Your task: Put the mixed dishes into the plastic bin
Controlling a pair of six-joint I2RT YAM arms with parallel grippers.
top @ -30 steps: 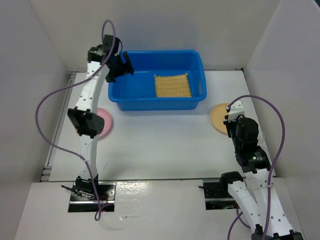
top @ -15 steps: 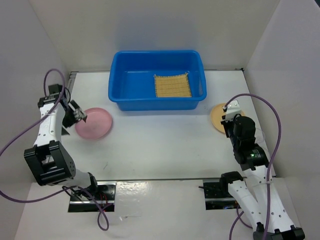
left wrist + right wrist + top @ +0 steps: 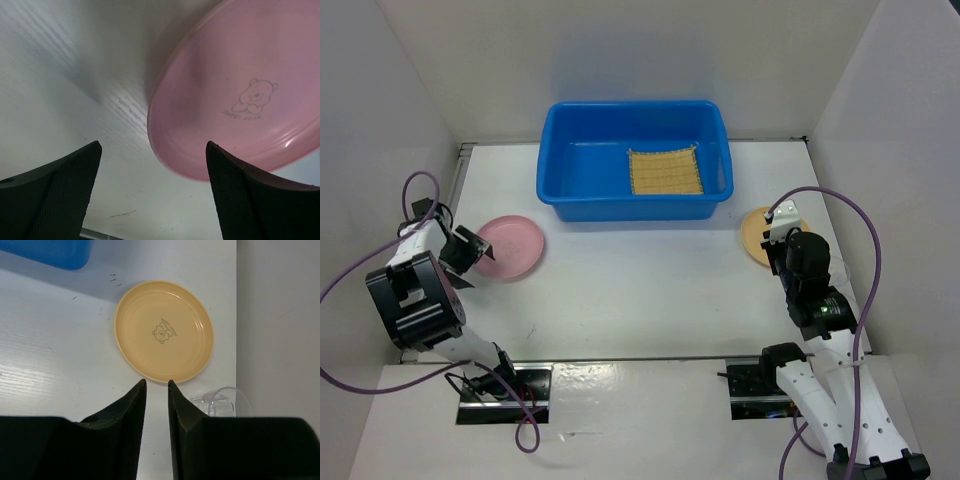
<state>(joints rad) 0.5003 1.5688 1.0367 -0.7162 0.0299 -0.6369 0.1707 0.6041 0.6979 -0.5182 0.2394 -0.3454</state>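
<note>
Blue bin sits at the far-centre of the table. The yellow woven mat lies flat inside the bin, in its right half. Pink plate is on the table off the bin's near-left corner, close to it. L gripper is at that plate's edge on the side away from the bin, fingers spread wide, nothing grasped; wrist cam shows the plate rim just ahead btwn the fingers. Tan plate lies off the bin's near-right corner. R gripper hangs over the plate's edge farthest from the bin, fingers nearly together w/ a thin gap, gripping nothing. One clear cup sits just beyond that plate, farther from the bin, partly hidden by a finger.
</note>
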